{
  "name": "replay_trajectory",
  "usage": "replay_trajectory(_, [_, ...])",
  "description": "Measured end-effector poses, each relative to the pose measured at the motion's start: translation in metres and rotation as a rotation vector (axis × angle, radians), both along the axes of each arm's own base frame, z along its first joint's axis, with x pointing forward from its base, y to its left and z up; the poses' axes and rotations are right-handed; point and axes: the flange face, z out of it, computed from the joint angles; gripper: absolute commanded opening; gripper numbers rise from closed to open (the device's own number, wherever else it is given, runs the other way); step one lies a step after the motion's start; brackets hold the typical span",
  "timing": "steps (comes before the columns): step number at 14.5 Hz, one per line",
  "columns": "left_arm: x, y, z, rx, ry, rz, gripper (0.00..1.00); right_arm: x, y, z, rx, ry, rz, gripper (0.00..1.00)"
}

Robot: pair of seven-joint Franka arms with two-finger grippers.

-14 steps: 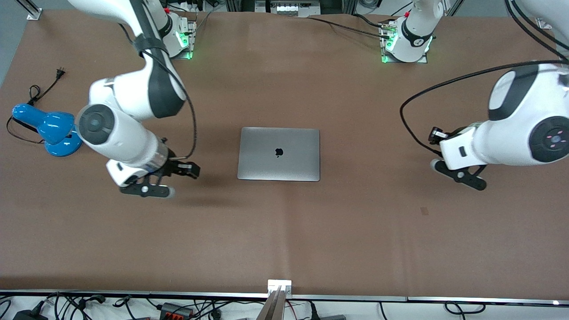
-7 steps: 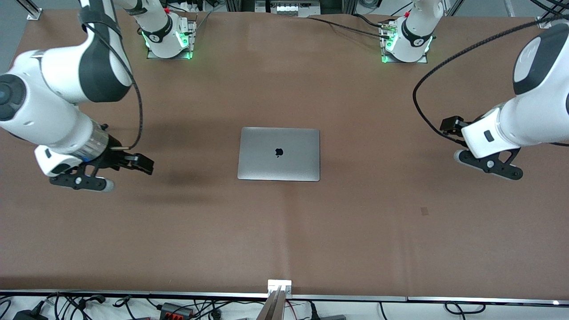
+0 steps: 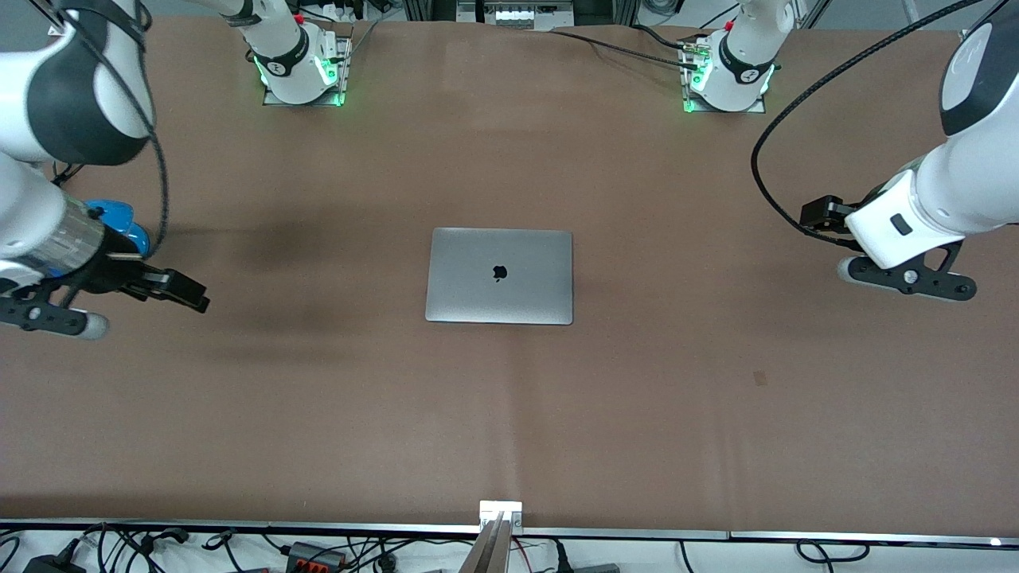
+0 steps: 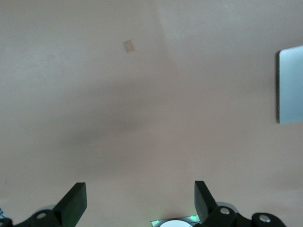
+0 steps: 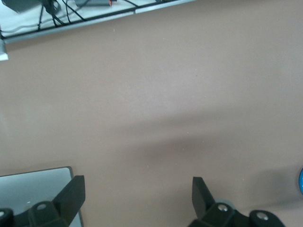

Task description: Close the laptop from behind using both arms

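The silver-grey laptop (image 3: 499, 275) lies shut and flat at the table's middle, lid up, with the black apple logo showing. My right gripper (image 3: 44, 317) is open and empty in the air over the table toward the right arm's end, well apart from the laptop. My left gripper (image 3: 907, 280) is open and empty over the table toward the left arm's end. In the left wrist view the gripper (image 4: 139, 202) is open over bare table, with a laptop edge (image 4: 290, 85) showing. In the right wrist view the gripper (image 5: 137, 195) is open, with a laptop corner (image 5: 33, 189) beside one finger.
A blue desk lamp (image 3: 119, 224) stands under the right arm, mostly hidden by it; its edge shows in the right wrist view (image 5: 301, 179). A small mark (image 3: 760, 378) is on the brown table. Cables lie along the front edge (image 3: 318, 549).
Both arms have risen, and the right one has swung outward, away from the laptop, toward its own end of the table. The right arm now covers most of the lamp. The laptop has not moved.
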Motion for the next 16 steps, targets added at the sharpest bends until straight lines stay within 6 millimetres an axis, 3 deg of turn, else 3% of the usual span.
replay_trajectory(3, [0.006, 0.023, -0.002, -0.005, -0.017, 0.121, 1.0, 0.003, -0.053, 0.012, 0.036, -0.019, 0.0, 1.0])
replay_trajectory(6, [0.011, 0.066, -0.003, -0.049, -0.096, 0.244, 1.0, -0.002, -0.094, 0.024, 0.01, -0.045, 0.08, 1.0])
replay_trajectory(8, [-0.002, 0.076, 0.006, -0.051, -0.152, 0.247, 1.0, -0.008, -0.095, 0.034, -0.027, -0.048, 0.118, 1.0])
replay_trajectory(12, [-0.048, 0.059, 0.039, -0.067, -0.277, 0.194, 1.0, -0.023, -0.087, 0.037, -0.063, 0.021, 0.147, 1.0])
replay_trajectory(16, [-0.06, 0.064, 0.032, -0.067, -0.278, 0.19, 1.0, -0.05, -0.089, 0.023, -0.061, 0.045, 0.144, 1.0])
